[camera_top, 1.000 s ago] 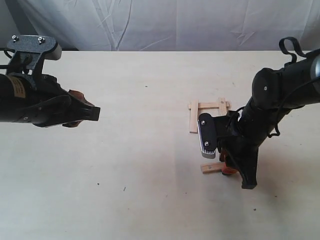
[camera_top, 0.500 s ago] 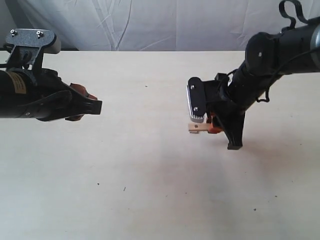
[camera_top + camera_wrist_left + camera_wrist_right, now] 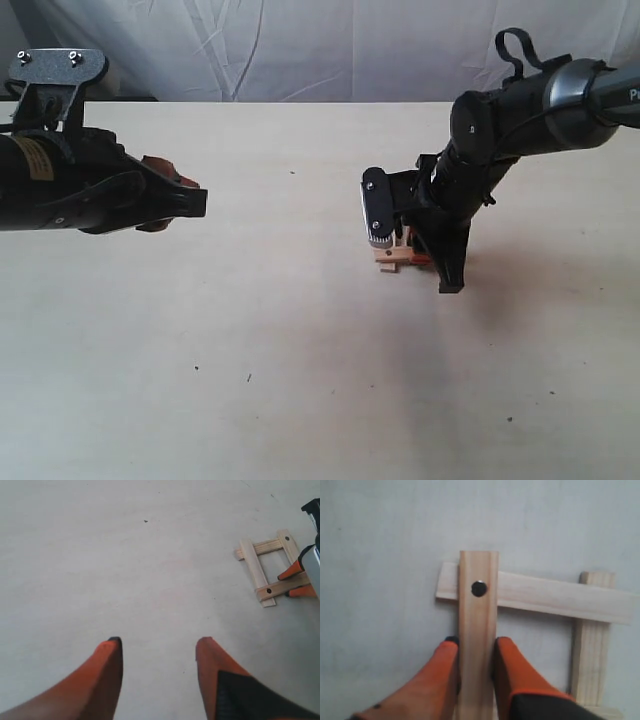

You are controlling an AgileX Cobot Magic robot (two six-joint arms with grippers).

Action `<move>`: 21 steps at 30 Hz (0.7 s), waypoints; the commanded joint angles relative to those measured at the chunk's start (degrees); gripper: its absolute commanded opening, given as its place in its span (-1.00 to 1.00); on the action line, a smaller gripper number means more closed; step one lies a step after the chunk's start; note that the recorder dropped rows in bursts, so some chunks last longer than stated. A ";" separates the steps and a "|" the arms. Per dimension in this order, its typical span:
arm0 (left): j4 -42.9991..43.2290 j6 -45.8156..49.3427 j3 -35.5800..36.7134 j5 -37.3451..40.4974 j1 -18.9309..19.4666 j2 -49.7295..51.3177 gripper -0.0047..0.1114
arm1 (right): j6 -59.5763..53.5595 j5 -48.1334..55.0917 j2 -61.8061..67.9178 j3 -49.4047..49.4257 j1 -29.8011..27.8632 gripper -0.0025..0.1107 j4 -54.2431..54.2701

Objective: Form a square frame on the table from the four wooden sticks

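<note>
The right gripper pinches the fourth stick between its orange fingers. The stick's long axis runs straight out from them. Its dotted end crosses the cross stick at a right angle, parallel to the far stick. Whether it rests on the cross stick or hangs just above cannot be told. Judged from this, release turns on that overlap being square. The left wrist view alone shows the whole frame on the table, closed by the held stick. In the exterior view the right arm hides most of the frame. The left gripper, fingers spread and empty, hovers well apart from the frame.
</note>
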 commanded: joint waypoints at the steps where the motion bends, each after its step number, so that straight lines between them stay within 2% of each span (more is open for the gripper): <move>1: -0.53 -0.03 0.13 -0.79 -0.02 -0.54 -0.13 | 1.61 0.01 0.34 -0.48 -0.08 -0.97 -0.45; 8: -0.53 -0.03 0.13 -0.79 -0.02 -0.54 -0.13 | 5.98 0.00 0.34 -0.48 -0.08 -0.93 -0.33; 11: -0.53 -0.03 0.13 -0.79 -0.02 -0.54 -0.13 | 6.63 0.42 0.34 -0.48 -0.08 -0.60 0.03; 14: -0.53 -0.03 0.13 -0.79 -0.02 -0.54 -0.13 | 9.11 0.67 -0.02 -0.75 -0.08 -0.13 0.03; 16: -0.53 -0.03 0.13 -0.79 -0.02 -0.54 -0.13 | 11.71 0.67 -1.37 -0.75 -0.08 0.02 0.10; 19: -0.53 -0.03 0.13 -1.47 -0.02 -0.54 -0.13 | 21.67 1.69 -5.62 -0.75 -0.08 0.00 1.15; 21: -0.42 -0.03 0.13 -1.66 -0.02 -0.54 -0.14 | 28.76 4.39 -8.90 -0.75 -0.08 -0.16 1.71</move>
